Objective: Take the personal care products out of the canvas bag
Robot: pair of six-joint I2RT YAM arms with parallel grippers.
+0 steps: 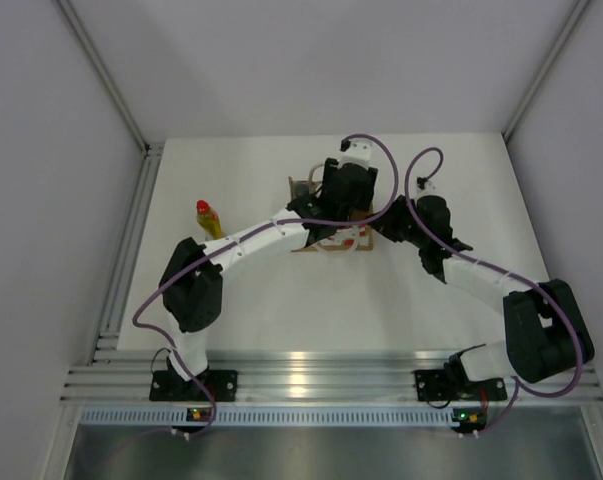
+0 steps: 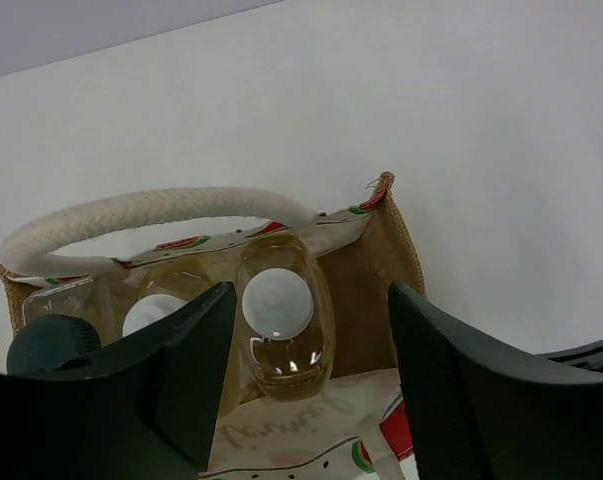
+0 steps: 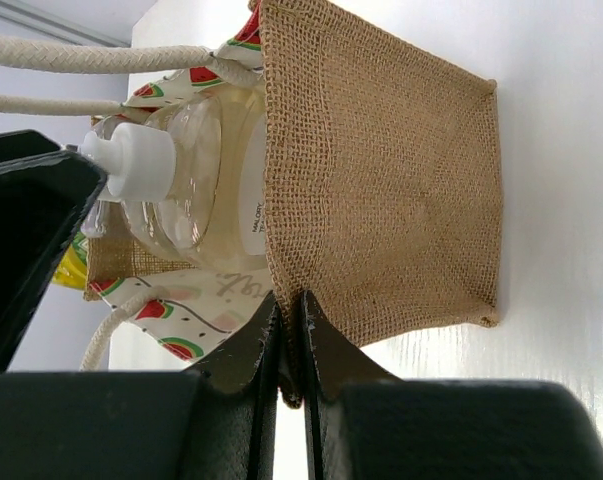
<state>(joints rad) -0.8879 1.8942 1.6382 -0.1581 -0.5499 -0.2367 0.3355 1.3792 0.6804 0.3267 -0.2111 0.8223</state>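
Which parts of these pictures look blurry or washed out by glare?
Top view: glare streak on the metal rail. Left wrist view: left hand dark and soft, white cap washed out. Right wrist view: canvas bag weave sharp, right hand dark, featureless.

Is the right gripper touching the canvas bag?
Touching. The right wrist view shows the right gripper pinching an edge of the canvas bag between its fingers.

Left wrist view: one bottle (image 2: 277,320) stands in the canvas bag (image 2: 371,270), between the spread fingers of the left gripper (image 2: 309,292). A second bottle (image 2: 146,312) sits behind the left-hand finger, and a third bottle (image 2: 49,345) beyond it. The right gripper (image 3: 288,300) has its fingers pinched on the bag's side edge. A fourth bottle (image 1: 209,220) stands on the table (image 1: 281,310), outside the bag.
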